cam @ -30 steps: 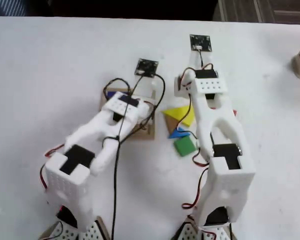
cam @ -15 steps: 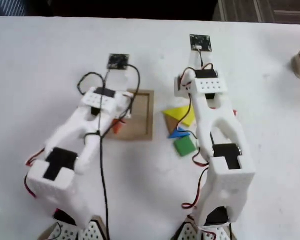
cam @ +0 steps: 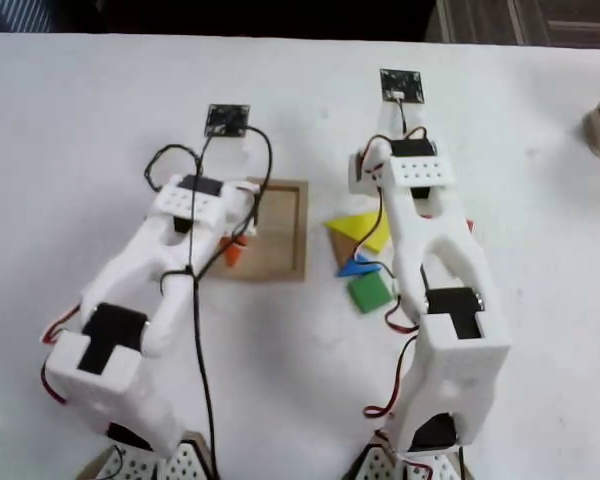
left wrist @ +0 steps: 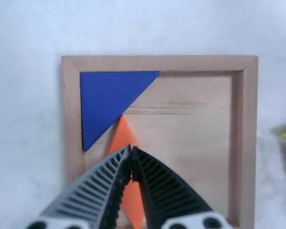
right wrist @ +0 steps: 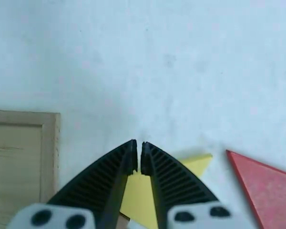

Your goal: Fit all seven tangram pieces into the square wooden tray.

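Square wooden tray (cam: 285,235): mid-table (cam: 80,120).
Contents: blue triangle (left wrist: 107,98) in a tray corner; orange parallelogram (left wrist: 125,132), tip against the blue one's long edge.
Left hand (left wrist: 131,151): clenched, nothing between its tips, over the orange parallelogram, possibly touching it.
Right hand (right wrist: 138,145): clenched, empty, above the yellow triangle (right wrist: 140,191).
Red triangle (right wrist: 262,183), green square (cam: 370,292): loose on the table, between the tray and the right edge.

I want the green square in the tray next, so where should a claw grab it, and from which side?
Take the green square across two opposite straight edges, coming straight down from above: it lies flat on the table, so only its sides offer a hold. The left and right edges look the better pair, since the blue triangle crowds its far edge.
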`<action>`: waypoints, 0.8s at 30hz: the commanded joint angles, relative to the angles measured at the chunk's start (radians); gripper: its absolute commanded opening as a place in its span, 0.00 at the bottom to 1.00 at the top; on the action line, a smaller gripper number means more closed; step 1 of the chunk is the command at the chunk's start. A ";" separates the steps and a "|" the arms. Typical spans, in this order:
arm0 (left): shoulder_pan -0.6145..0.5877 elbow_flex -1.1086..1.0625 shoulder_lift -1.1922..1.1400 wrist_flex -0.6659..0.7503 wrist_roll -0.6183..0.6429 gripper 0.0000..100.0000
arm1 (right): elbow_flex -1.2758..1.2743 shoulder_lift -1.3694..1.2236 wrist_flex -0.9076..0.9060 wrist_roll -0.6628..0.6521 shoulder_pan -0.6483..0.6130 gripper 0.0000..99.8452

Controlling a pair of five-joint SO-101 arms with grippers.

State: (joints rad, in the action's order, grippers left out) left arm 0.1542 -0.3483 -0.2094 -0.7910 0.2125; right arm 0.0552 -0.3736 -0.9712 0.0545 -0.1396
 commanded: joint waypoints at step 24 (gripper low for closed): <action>0.005 -0.299 0.229 0.018 -0.130 0.02 | 0.046 0.010 -0.010 0.008 0.005 0.02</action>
State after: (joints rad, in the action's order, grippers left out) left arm 0.1741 -0.6521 -0.0453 -0.7633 0.0913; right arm 0.0552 -0.3736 -0.9712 0.0545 -0.1396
